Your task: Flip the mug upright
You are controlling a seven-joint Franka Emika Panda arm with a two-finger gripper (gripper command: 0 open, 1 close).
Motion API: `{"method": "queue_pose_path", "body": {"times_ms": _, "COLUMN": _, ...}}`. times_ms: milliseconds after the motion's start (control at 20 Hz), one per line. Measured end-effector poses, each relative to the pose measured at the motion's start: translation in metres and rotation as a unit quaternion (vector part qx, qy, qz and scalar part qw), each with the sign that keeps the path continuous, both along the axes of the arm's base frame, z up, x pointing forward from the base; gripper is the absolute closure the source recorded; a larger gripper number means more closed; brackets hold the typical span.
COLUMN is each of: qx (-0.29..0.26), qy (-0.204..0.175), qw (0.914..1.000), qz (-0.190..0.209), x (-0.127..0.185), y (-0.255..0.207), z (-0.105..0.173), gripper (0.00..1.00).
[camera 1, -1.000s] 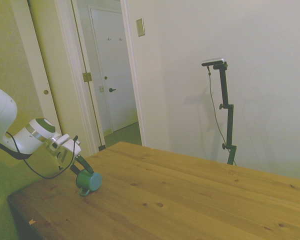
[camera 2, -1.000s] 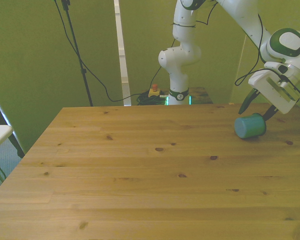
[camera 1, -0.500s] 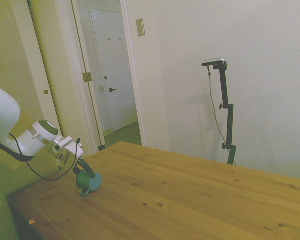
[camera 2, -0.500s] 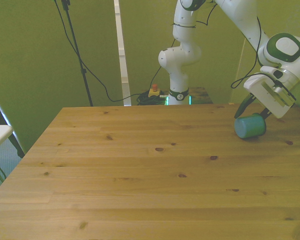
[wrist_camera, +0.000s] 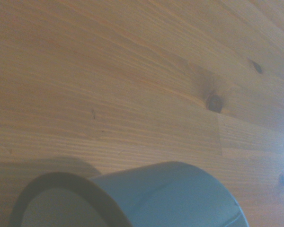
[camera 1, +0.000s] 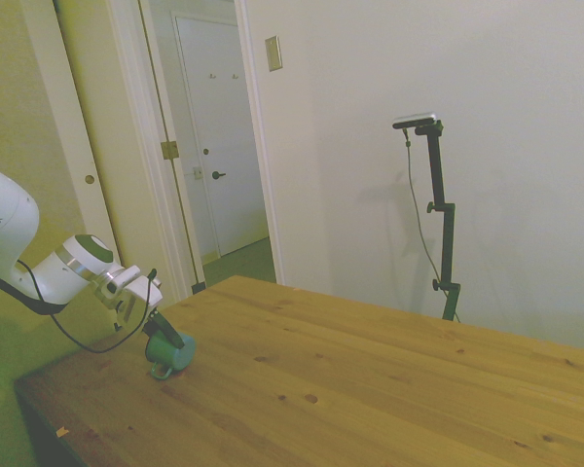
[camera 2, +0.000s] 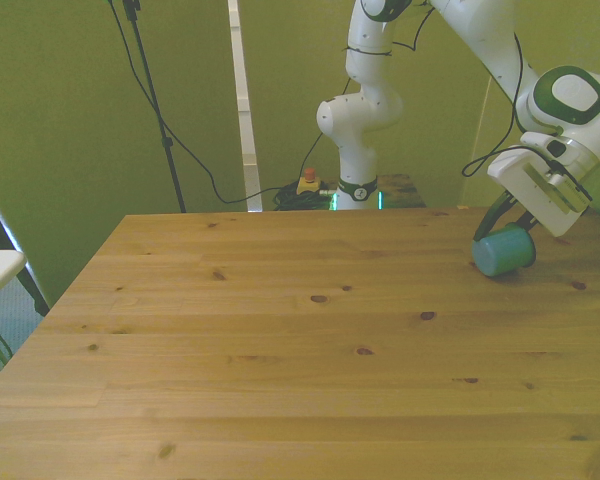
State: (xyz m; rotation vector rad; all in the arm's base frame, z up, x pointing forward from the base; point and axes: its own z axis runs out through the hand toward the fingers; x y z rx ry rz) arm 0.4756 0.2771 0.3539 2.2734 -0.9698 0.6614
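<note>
Wooden table | mug on its side near front view's right edge | gripper closing on mug | likely light, rigid, glazed-slippery; grasp by the rim

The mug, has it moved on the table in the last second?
Yes, slightly. In the side view the mug has shifted toward the table's near left corner, with the gripper still closing on it.
</note>
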Motion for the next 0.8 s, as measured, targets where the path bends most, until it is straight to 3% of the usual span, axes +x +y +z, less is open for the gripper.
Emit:
{"method": "queue_pose_path", "body": {"times_ms": 350, "qx": 0.004, "qy": -0.006, "qw": 1.0000, "qz": -0.001, "x": 0.000, "y": 0.000, "z": 0.008, "gripper": 1.00}}
{"method": "queue_pose_path", "body": {"times_ms": 650, "qx": 0.033, "qy": -0.026, "qw": 0.9990, "qz": -0.017, "x": -0.005, "y": -0.011, "z": 0.049, "gripper": 1.00}}
{"method": "queue_pose_path", "body": {"times_ms": 800, "qx": 0.075, "qy": -0.025, "qw": 0.9967, "qz": -0.019, "x": -0.008, "y": -0.024, "z": 0.069, "gripper": 1.00}}
